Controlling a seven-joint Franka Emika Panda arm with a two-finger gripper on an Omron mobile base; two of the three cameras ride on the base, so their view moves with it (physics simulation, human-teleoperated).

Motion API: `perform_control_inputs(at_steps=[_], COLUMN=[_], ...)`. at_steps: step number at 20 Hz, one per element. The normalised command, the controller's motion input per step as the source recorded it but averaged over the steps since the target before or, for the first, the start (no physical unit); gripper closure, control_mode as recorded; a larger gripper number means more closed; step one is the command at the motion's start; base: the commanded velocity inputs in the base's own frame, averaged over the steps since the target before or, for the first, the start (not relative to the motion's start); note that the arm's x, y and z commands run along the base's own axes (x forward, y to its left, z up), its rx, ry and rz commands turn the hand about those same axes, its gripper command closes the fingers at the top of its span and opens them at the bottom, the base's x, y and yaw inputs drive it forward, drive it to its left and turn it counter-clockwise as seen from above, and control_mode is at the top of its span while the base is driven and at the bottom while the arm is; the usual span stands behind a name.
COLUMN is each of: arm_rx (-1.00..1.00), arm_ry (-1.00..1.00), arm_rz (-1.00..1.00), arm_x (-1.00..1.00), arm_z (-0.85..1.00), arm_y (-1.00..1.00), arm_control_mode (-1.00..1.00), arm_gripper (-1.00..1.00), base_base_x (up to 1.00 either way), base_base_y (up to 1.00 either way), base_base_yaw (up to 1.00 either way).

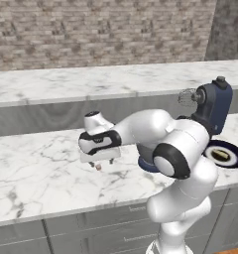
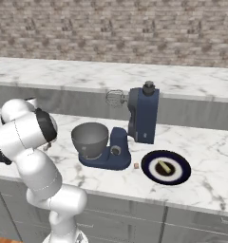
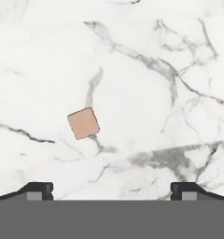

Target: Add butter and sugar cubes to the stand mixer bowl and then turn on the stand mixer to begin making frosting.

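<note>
- My jaws (image 1: pixel 101 165) are spread wide, holding nothing, right over a sugar cube (image 3: pixel 83 123) on the bare tabletop (image 1: pixel 36 168).
- Bowl (image 2: pixel 90 138) sits on the mixer (image 2: pixel 135 124) well off to my right, plate (image 2: pixel 154 176) with butter (image 2: pixel 164 166) past it, another cube (image 2: pixel 136 165) between.

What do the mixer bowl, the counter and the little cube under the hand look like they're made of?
The stand mixer bowl looks like dull grey metal, matte with soft shading. The counter looks like polished white marble with grey veining. The cube is flat tan, with no shine or grain; likely brown sugar, though the look leaves that open.
</note>
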Motion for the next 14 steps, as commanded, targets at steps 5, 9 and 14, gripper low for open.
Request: perform_control_inputs(at_steps=[5, 9, 14], arm_rx=[0.00, 0.00, 0.00], arm_ry=[0.03, 0.00, 0.00], arm_rz=[0.00, 0.00, 0.00], arm_x=[0.29, 0.26, 0.22], arm_z=[-0.23, -0.22, -0.22], arm_y=[0.14, 0.03, 0.00], arm_control_mode=[-1.00, -1.00, -1.00], arm_gripper=[-1.00, -1.00, -1.00], base_base_x=[0.00, 0.00, 0.00], base_base_y=[0.00, 0.00, 0.00], base_base_yaw=[0.00, 0.00, 0.00])
